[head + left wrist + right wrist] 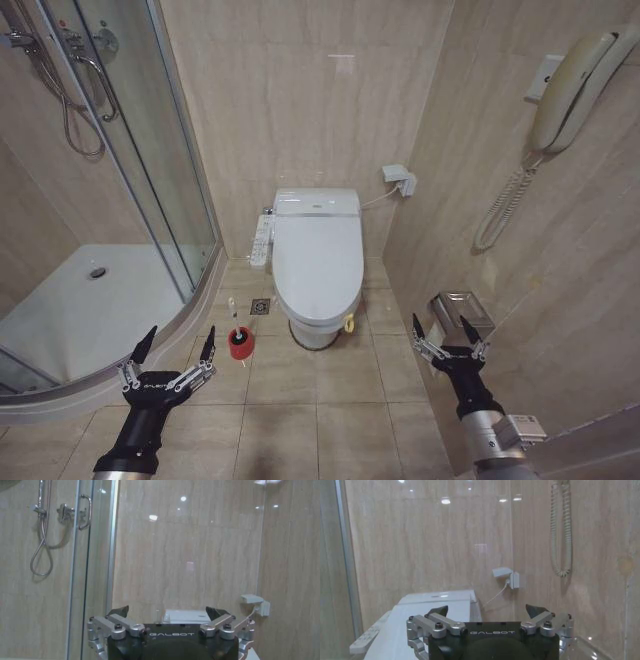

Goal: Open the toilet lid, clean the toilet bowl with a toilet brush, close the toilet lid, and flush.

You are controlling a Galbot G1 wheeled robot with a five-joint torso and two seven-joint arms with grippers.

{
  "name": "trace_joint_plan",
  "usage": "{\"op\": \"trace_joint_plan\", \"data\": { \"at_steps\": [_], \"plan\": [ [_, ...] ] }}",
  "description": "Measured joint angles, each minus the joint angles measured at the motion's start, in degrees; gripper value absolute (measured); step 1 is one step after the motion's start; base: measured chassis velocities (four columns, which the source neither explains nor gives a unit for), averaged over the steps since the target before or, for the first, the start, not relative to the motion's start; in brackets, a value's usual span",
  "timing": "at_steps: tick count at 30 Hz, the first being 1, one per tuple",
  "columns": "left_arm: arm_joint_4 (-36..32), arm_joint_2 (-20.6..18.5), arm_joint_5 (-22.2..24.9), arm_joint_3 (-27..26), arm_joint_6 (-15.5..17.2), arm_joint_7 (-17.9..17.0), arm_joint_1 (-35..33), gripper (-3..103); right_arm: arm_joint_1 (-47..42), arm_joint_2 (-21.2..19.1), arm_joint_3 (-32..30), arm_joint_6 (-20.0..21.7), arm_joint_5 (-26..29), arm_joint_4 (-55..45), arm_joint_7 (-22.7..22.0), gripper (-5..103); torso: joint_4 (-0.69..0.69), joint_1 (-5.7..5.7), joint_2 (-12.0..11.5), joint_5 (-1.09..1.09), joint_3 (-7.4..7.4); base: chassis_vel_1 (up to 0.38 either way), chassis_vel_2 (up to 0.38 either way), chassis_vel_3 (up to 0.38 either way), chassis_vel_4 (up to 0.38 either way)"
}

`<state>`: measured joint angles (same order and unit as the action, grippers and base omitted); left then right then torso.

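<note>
1. Sitting against the back wall, the toilet bowl (310,330) is covered by the toilet lid (316,262), which is shut flat.
2. The left gripper (178,347) and right gripper (444,331) are held spread apart and empty, well short of the toilet.
3. The toilet brush (233,325) is stood in its red holder (241,344) beside the bowl; it could be toppled by a careless left reach.

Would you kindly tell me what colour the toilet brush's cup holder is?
Red; the cup holder shows best in the head view, on the floor beside the toilet.
</note>
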<state>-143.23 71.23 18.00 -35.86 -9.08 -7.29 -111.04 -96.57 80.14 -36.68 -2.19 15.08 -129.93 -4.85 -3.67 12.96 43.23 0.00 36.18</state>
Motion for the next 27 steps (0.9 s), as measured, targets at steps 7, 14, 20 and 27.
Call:
{"op": "trace_joint_plan", "data": {
  "at_steps": [7, 14, 20, 27],
  "plan": [
    [0.0, 0.0, 0.0, 0.0, 0.0, 0.0, 0.0, 100, 0.6, -0.1, 0.4, 0.8, 0.2, 0.0, 0.5, 100, 0.00, 0.00, 0.0, 0.00, 0.00, 0.000, 0.000, 0.000, 0.000],
    [0.0, 0.0, 0.0, 0.0, 0.0, 0.0, 0.0, 100, 1.0, -0.2, 0.7, 0.2, 0.3, 0.4, 0.7, 100, 0.00, 0.00, 0.0, 0.00, 0.00, 0.000, 0.000, 0.000, 0.000],
    [0.0, 0.0, 0.0, 0.0, 0.0, 0.0, 0.0, 100, 1.1, -0.2, 1.1, 0.0, 0.5, 0.4, 0.7, 100, 0.00, -0.02, 0.0, -0.01, -0.01, -0.047, 0.044, 0.041, -0.049],
    [0.0, 0.0, 0.0, 0.0, 0.0, 0.0, 0.0, 100, 1.0, -0.1, 1.2, -0.1, 0.6, 0.4, 0.7, 100, 0.00, 0.02, 0.0, -0.01, 0.01, -0.154, 0.144, 0.169, -0.167]
  ]
}}
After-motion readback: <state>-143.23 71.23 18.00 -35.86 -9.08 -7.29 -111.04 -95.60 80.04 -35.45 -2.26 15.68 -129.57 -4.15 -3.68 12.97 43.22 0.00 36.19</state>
